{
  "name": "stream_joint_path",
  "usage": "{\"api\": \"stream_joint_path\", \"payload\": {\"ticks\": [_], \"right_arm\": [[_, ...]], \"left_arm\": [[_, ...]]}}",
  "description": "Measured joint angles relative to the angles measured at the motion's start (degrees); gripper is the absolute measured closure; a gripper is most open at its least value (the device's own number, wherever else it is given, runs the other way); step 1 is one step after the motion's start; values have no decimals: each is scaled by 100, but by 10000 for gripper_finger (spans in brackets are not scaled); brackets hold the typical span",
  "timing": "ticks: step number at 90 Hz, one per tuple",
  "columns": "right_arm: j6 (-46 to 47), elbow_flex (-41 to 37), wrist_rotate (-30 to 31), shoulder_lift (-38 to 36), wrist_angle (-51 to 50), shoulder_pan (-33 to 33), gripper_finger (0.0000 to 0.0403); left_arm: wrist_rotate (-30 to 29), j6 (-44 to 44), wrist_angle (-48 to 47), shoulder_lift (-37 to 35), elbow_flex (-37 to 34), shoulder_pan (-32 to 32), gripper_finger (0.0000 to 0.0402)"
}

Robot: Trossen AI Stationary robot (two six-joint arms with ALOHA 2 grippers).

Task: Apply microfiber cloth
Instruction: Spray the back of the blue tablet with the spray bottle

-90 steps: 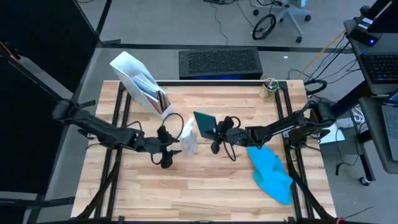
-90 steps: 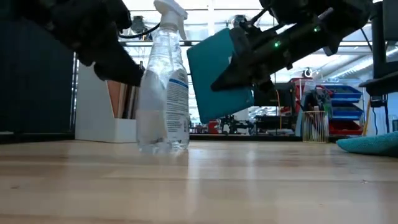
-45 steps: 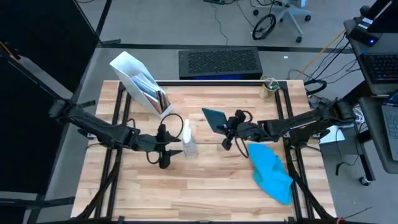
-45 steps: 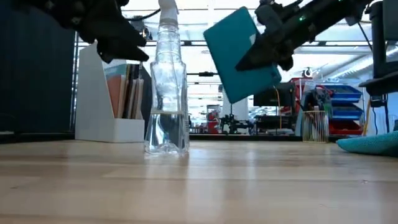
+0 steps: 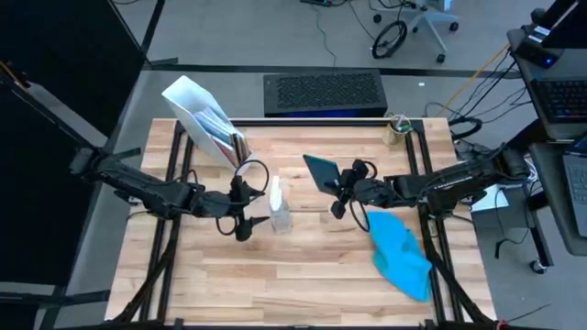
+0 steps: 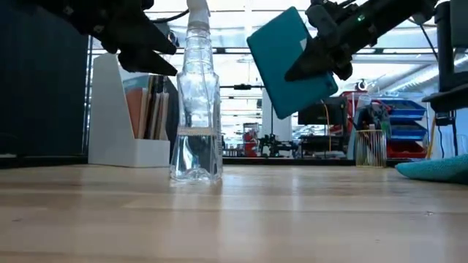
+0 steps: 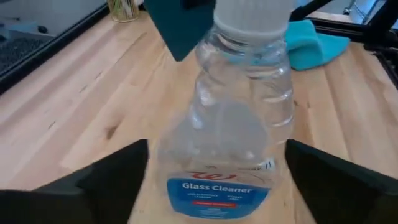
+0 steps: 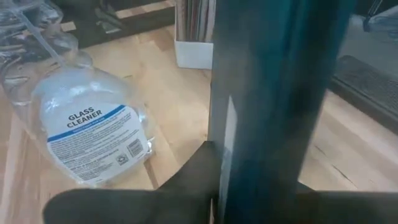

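Tablet (image 5: 322, 172) has risen clear in my right pincer (image 5: 340, 191), clamped shut. My left pincer (image 5: 246, 218) gapes beside the spray bottle (image 5: 280, 207); the microfiber cloth (image 5: 400, 253) lies untouched at 4 o'clock.

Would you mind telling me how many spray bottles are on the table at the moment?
1. The clear spray bottle stands upright near the table's middle, between the left hand and the teal tablet held up by the right hand. Nothing suggests another is hidden.
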Motion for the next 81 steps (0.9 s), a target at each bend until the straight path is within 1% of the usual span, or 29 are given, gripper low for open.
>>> {"api": "stream_joint_path", "payload": {"ticks": [3, 14, 26, 40, 46, 55, 69, 81], "right_arm": [[0, 0, 4, 0, 2, -12, 384], [-3, 0, 14, 0, 2, -24, 384], [-37, 0, 126, 0, 2, -25, 384], [-144, 0, 131, 0, 4, -55, 384], [-234, 0, 131, 0, 6, -60, 384], [-327, 0, 127, 0, 6, -102, 384], [-441, 0, 122, 0, 63, -175, 384], [-658, 4, 118, -2, 89, -175, 384]], "left_arm": [[0, -2, 2, 0, 0, -2, 9], [0, -5, 17, 0, 0, -4, 18], [0, 26, 17, 0, 0, -4, 4], [-2, 54, 9, 0, 0, 0, 3], [-3, 310, 2, -1, 0, 0, 3], [-4, 332, -9, -104, 0, -6, 7], [-85, 850, -4, -219, 17, 0, 8], [-199, 1067, -7, -355, 238, 0, 8]]}}
